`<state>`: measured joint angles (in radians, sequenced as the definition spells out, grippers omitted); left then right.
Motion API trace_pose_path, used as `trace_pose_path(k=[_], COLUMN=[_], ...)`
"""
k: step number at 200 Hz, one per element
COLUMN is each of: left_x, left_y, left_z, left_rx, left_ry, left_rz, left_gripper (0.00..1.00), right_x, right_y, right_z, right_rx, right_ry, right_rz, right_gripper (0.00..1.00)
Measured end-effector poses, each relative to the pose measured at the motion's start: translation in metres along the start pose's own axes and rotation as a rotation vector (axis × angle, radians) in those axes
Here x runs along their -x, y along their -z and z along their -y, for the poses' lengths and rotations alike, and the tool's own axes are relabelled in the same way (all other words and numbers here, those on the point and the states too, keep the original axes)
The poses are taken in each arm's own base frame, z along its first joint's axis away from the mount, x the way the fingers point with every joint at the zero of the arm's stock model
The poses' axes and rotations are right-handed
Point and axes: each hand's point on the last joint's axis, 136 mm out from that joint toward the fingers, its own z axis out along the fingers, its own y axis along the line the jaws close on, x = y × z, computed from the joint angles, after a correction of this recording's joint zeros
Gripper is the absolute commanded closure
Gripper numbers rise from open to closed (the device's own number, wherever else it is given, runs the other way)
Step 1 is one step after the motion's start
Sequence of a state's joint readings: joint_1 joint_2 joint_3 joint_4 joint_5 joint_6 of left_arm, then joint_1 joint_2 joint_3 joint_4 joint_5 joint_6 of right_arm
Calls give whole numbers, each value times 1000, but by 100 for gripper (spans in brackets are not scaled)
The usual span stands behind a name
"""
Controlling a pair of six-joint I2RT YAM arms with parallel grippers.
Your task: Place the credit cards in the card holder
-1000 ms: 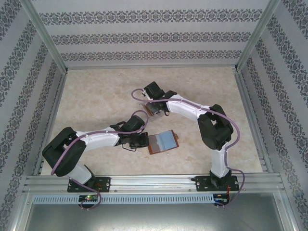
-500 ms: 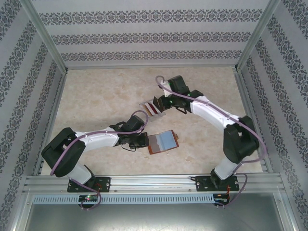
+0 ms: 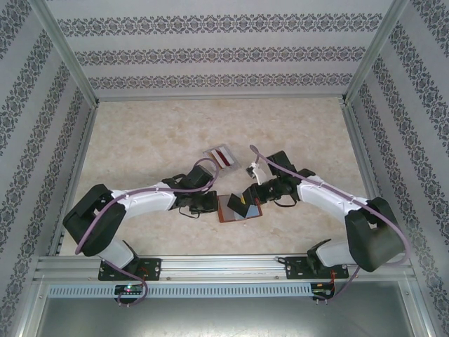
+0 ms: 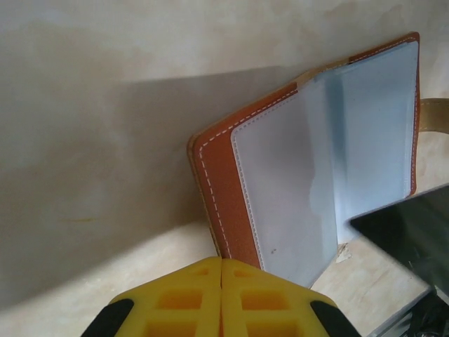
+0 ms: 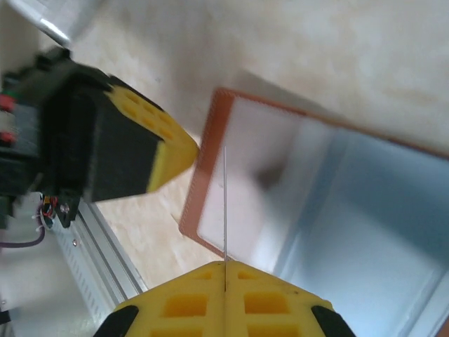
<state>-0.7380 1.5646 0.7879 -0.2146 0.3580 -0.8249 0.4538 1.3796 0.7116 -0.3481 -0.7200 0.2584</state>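
The card holder (image 3: 235,213) lies open on the table, orange-brown outside and grey inside (image 4: 309,175). My left gripper (image 3: 212,204) is shut, its tips (image 4: 222,261) against the holder's near left corner; nothing shows between the jaws. My right gripper (image 3: 248,199) is shut on a dark credit card (image 4: 410,225), seen edge-on as a thin line (image 5: 224,203) in the right wrist view. It is held slanting just over the holder's grey pockets (image 5: 337,203). More credit cards (image 3: 223,154), one of them dark red, rest in the clear tray.
The clear plastic tray (image 3: 212,154) sits behind the holder, mid-table. Metal frame rails (image 3: 210,265) run along the near edge and both sides. The two grippers are close together over the holder; the left gripper (image 5: 158,144) is just left of the held card.
My right arm swung from the clear tray down and right, bringing a dark card over the open holder. The left arm and holder have stayed put.
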Motion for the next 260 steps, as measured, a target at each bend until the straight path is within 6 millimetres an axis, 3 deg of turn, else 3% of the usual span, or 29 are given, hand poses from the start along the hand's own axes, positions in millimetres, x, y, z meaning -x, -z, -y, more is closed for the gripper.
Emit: trace_pose_path(k=[65,93,188,237,260], left_x=[-5,-5,-4,-4,-4], left_y=[-14,-16,-18,-18,-18], left_z=[-11,-12,-12,-12,-12], left_rx=[41,45,48,48,48], left_ry=[6,8,6,6,6], left_rz=[-37,-42,-46,-45,-46], left_gripper=[92,92,92,93,93], right_x=[3,-1,0,3,6], right_y=[19,11,-3,-7,-11], right_z=[38,45,49,55,54], right_rx=[29,57,118,114,100], right_ry=[-200,-255,-308,-347,-344], right_rz=[62,35,6,31,38], right_gripper=[100,100,100,94,85])
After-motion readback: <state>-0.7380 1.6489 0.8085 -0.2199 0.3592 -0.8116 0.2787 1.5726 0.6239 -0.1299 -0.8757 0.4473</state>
